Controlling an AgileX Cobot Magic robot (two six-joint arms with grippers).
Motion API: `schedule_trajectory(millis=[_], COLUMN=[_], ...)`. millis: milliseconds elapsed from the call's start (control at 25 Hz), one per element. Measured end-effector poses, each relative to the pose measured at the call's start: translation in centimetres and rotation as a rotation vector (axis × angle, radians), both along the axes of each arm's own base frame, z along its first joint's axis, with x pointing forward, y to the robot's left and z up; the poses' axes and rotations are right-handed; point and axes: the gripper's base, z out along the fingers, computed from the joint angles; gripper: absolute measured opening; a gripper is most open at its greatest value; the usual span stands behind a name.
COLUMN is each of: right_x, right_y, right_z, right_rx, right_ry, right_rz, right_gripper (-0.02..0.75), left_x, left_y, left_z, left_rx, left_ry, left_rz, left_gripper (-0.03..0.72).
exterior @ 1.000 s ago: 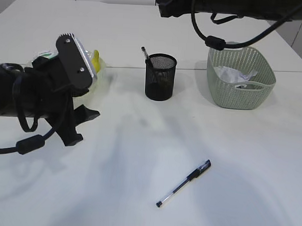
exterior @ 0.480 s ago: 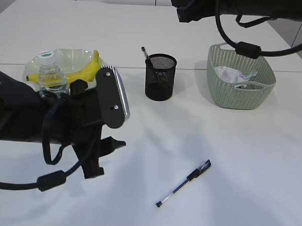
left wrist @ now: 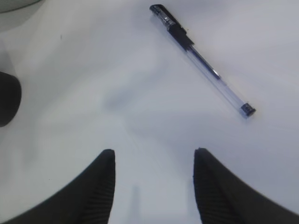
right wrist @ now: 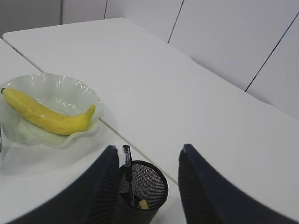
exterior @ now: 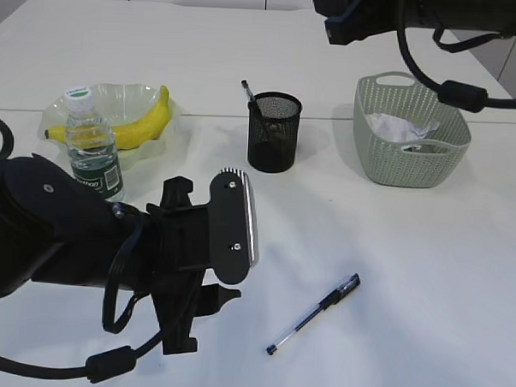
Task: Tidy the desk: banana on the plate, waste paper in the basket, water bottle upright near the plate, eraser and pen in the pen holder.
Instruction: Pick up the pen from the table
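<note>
Pen [exterior: 314,313] lay flat on the white desk [exterior: 426,278], front centre-right, at a diagonal: black capped end up-right, tip down-left. Clear barrel, black grip and cap, nothing touching it. In the left wrist view the same pen [left wrist: 202,59] sat above and right of the fingers, well apart from them.

Left gripper [left wrist: 154,186] was low over bare desk just left of the pen, fingers [left wrist: 100,186] spread wide, nothing between them. In the exterior view the left gripper [exterior: 203,315] and its bulky black arm [exterior: 59,245] covered the front-left of the desk.

Right gripper [right wrist: 145,186] was up high at the back, fingers [right wrist: 105,191] parted and empty, pen holder [right wrist: 140,191] below between them.

Other items:
- Black mesh pen holder [exterior: 274,132] at back centre, already one pen [exterior: 248,94] standing in it; small pale piece at its bottom in the right wrist view, couldn't tell what.
- Banana [exterior: 128,126] on the plate [exterior: 116,97], back left.
- Water bottle [exterior: 93,152] upright, just in front of the plate.
- Green basket [exterior: 411,132] back right with crumpled paper [exterior: 402,129] inside.

Open desk between the loose pen and the holder; only the left arm sat close to that path.
</note>
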Motion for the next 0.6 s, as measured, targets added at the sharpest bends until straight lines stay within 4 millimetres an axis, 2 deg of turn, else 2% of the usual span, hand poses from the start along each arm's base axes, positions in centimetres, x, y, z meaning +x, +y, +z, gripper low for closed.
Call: schedule_trajectory(millis=[200, 440, 600], right_x=[-0.3, -0.4, -0.7], right_y=[-0.1, -0.2, -0.2], right_z=[0.5, 0.7, 1.0], right_rx=[0.002, 0.003, 0.005], right_ry=[-0.014, -0.018, -0.025], right_rz=[-0.001, -0.001, -0.002], right_gripper=[0.319, 0.319, 0.319], left_x=[0.3, 2.2, 2.5], left_y=[0.0, -2.1, -2.5], left_z=[0.1, 1.8, 1.3], left_rx=[0.041, 0.039, 0.109], left_ry=[-0.053, -0.160, -0.213], left_rz=[-0.039, -0.098, -0.171], left_gripper=[0.384, 0.361, 0.356])
